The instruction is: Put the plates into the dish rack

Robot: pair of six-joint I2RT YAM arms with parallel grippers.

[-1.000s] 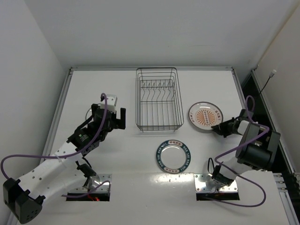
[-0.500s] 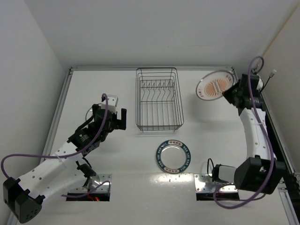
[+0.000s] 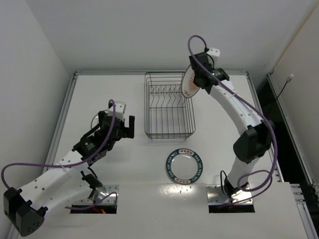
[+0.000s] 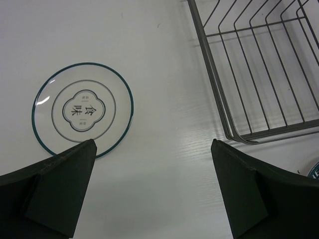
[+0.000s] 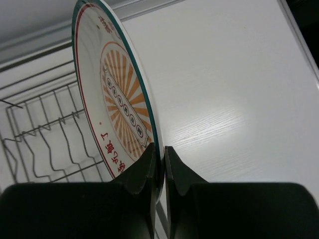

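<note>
The right claw (image 5: 158, 154) pinches the orange-striped plate (image 5: 119, 99) on edge above the upper-right corner of the dish rack (image 3: 168, 105), centre top of the overhead frame. Loading is under way (no plate racked yet); the next move likely means lowering it between prongs. The left claw (image 4: 153, 144) gapes empty, left of the rack.

食味 at centre of pale plate (image 4: 82, 109); red rim lettering on striped plate (image 5: 119, 99) illegible.
</note>
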